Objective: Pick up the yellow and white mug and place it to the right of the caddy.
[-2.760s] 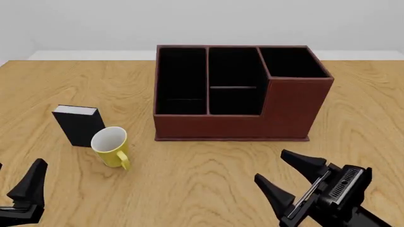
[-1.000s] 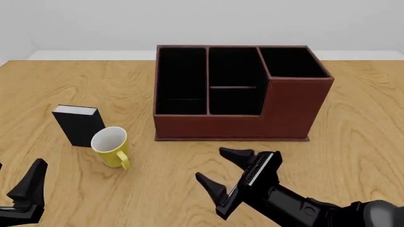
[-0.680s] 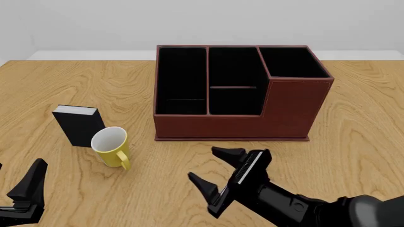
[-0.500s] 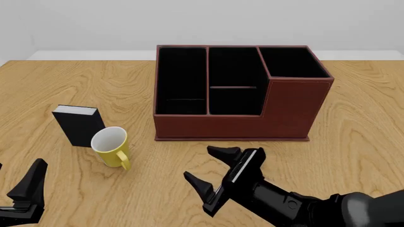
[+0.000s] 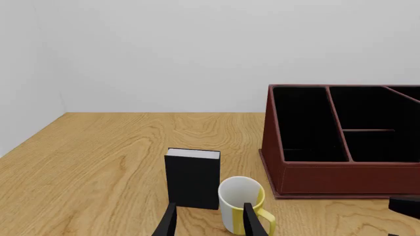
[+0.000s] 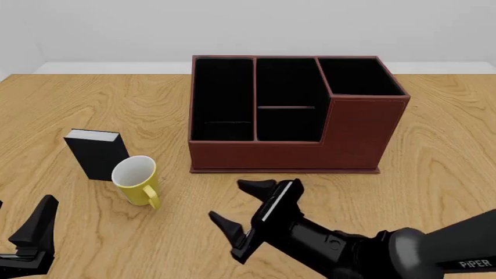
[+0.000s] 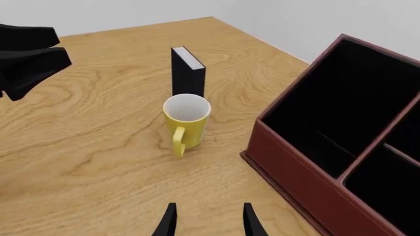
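Observation:
The yellow and white mug (image 6: 136,180) stands upright on the table, left of the caddy (image 6: 294,152), with its handle toward the arms. It also shows in the left wrist view (image 5: 237,202) and the right wrist view (image 7: 186,119). The caddy is a large reddish-brown box with black compartments (image 5: 341,172) (image 7: 308,189). My right gripper (image 6: 230,202) is open and empty, in front of the caddy's left part, to the right of the mug and apart from it. My left gripper (image 6: 23,224) is open and empty at the near left, short of the mug.
A small black upright box (image 6: 97,154) stands just behind and left of the mug, close to it (image 5: 192,179) (image 7: 187,71). The left gripper shows as a black shape in the right wrist view (image 7: 29,54). The table's far edge runs behind the caddy.
My right gripper has moved left along the front of the caddy, toward the mug, still open. The left gripper, mug, box and caddy have not moved.

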Available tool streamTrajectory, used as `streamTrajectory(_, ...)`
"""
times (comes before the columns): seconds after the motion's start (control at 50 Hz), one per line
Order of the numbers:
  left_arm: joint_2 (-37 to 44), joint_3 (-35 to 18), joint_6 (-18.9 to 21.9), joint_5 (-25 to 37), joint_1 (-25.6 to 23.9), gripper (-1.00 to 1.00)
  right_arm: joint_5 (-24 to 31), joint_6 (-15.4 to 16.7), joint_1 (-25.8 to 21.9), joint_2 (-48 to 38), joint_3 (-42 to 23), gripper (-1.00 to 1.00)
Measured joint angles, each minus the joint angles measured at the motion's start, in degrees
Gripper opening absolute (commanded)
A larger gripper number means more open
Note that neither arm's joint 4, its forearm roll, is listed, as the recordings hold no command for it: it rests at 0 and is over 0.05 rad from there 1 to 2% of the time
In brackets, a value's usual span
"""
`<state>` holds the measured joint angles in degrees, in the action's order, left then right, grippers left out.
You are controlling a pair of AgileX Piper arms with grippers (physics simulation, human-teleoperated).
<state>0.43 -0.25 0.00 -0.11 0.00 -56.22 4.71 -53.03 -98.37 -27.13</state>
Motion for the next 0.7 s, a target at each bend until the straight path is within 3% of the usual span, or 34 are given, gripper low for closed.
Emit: streamTrajectory(0.7,0.0,0.0,0.0,0.0,0.0,1.0,0.62,1.21,-1.9,-5.71,-5.58,1.0)
